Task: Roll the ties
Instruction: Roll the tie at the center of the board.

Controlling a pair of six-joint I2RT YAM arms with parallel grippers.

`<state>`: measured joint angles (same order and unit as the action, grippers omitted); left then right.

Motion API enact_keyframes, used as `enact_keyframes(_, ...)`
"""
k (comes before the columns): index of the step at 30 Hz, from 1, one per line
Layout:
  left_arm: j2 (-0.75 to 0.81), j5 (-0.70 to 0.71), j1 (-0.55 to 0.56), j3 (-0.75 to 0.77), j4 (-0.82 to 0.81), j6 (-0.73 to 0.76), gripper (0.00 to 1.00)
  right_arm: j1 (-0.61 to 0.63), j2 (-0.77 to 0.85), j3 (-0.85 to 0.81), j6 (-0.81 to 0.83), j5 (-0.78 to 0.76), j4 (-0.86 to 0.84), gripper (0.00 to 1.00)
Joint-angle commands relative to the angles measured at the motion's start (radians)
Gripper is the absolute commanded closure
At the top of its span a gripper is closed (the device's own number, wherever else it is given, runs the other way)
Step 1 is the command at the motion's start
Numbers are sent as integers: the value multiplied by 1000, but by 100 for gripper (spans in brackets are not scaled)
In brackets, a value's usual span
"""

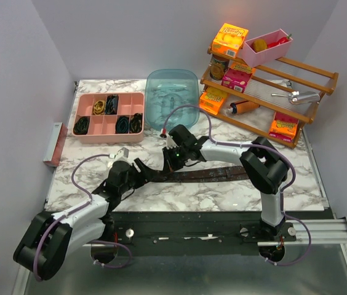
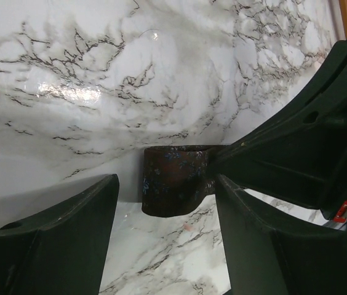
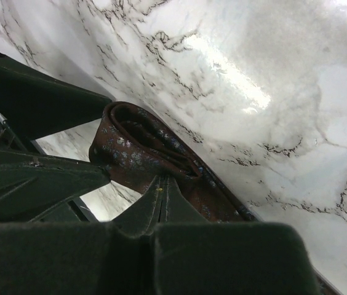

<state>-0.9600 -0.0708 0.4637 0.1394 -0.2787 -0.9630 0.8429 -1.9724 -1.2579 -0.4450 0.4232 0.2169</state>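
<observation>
The brown tie [image 1: 216, 174] lies flat near the desk's [image 1: 223, 195] near edge, its length running left to right and its folded end at the left. The right gripper [image 3: 161, 184] is pinched shut on that fold. The left gripper [image 2: 164, 187] stands open astride it from the near-left, touching nothing.
</observation>
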Motion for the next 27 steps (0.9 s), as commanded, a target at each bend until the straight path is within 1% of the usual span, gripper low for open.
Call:
enact_keyframes(1, -48, -40, -7, -29, -97, -16, 30, 7, -11, 18, -4, -35, -7, 100)
enact_keyframes(5, -88, -56, -7, -44, -158, -28, 35, 5, -14, 26, -14, -40, -8, 100)
enact_keyframes(11, -147, -87, -7, -60, -255, -39, 46, 5, -13, 28, -20, -35, -13, 100)
enact_keyframes(13, -152, -84, -7, -60, -269, -34, 55, 5, -13, 26, -20, -35, -14, 100)
enact_keyframes(14, -151, -84, -7, -57, -267, -31, 58, 7, -11, 26, -18, -35, -13, 100)
enact_keyframes(15, -143, -80, -7, -57, -266, -23, 67, 5, -8, 26, -20, -35, -14, 100)
enact_keyframes(17, -126, -63, -7, -49, -245, -16, 75, 7, -3, 26, -21, -34, -14, 99)
enact_keyframes(18, -108, -60, -7, -47, -234, -13, 81, 7, 0, 26, -21, -32, -13, 100)
enact_keyframes(20, -91, -50, -7, -35, -202, 4, 87, 7, 0, 23, -24, -29, -14, 100)
enact_keyframes(22, -71, -44, -7, -27, -168, 23, 95, 7, 0, 20, -24, -23, -14, 100)
enact_keyframes(24, -56, -43, -7, -14, -145, 33, 100, 7, 1, 15, -26, -20, -14, 100)
enact_keyframes(27, -48, -37, -5, 8, -94, 56, 100, 7, 10, 11, -26, -21, -14, 100)
